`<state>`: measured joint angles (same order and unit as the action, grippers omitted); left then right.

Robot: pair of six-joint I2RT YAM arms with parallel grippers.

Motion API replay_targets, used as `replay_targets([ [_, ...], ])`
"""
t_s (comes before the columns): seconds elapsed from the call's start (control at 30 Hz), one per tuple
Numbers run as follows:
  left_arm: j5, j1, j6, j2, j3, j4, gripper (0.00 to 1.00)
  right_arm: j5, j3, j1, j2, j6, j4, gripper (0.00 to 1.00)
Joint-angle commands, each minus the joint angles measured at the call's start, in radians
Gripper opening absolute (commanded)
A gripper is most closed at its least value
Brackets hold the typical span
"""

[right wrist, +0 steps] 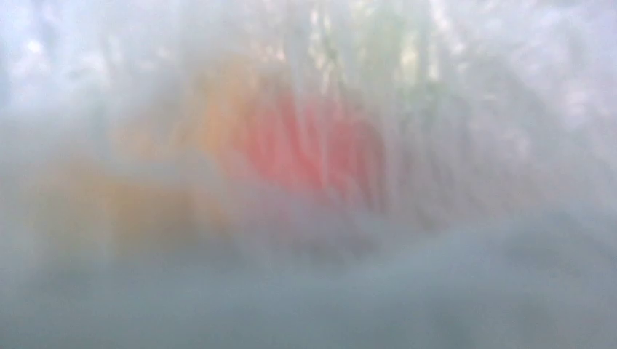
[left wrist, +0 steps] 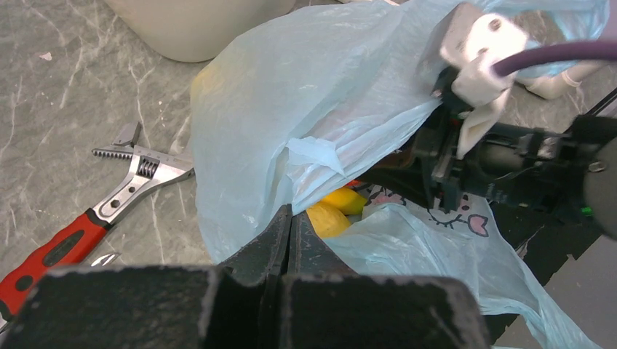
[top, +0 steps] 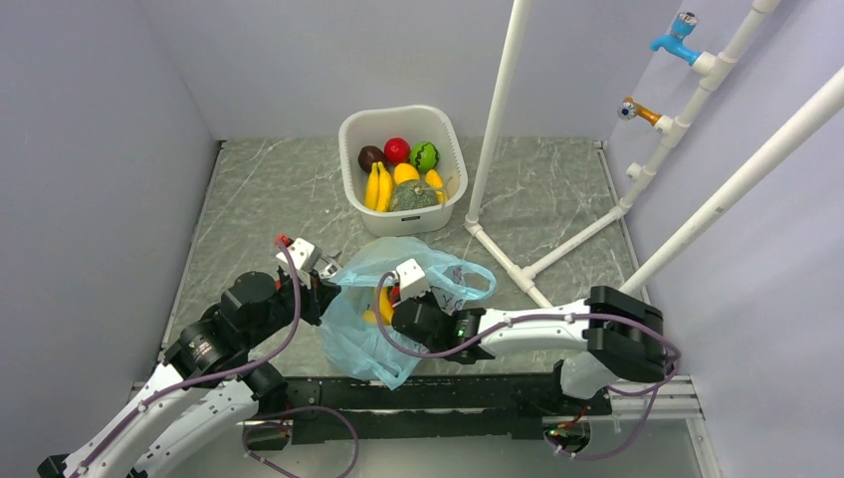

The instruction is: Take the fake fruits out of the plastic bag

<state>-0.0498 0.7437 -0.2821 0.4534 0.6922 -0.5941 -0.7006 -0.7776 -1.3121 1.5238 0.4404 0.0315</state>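
Observation:
The light-blue plastic bag (top: 423, 271) lies at the near middle of the table, its mouth open and its cartoon face print (left wrist: 458, 214) showing. Yellow fake fruits (left wrist: 335, 211) lie inside it. My left gripper (left wrist: 291, 212) is shut on the bag's left rim, also in the top view (top: 333, 289). My right gripper (top: 390, 311) reaches into the bag from the right; its fingers are hidden. The right wrist view is blurred by bag film, with a red shape (right wrist: 320, 145) and a yellow-orange shape (right wrist: 145, 196) behind it.
A white basin (top: 398, 112) at the back holds bananas, a red, a green, a yellow and a dark maroon piece. A red-handled wrench (left wrist: 109, 211) lies left of the bag. A white pipe frame (top: 498, 129) stands at the right.

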Motion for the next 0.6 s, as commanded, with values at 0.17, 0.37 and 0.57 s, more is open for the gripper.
replay_targets([
  [0.17, -0.033, -0.002, 0.004, -0.003, 0.008, 0.021, 0.0, 0.178, 0.019, 0.0, -0.276, -0.017, -0.016, 0.02],
  [0.37, -0.035, -0.002, 0.005, 0.009, 0.01, 0.017, 0.0, 0.311, 0.051, -0.002, -0.442, -0.053, -0.056, 0.0],
  [0.57, -0.018, -0.001, 0.008, 0.01, 0.009, 0.023, 0.0, 0.28, 0.028, 0.001, -0.4, -0.016, 0.004, 0.02],
])
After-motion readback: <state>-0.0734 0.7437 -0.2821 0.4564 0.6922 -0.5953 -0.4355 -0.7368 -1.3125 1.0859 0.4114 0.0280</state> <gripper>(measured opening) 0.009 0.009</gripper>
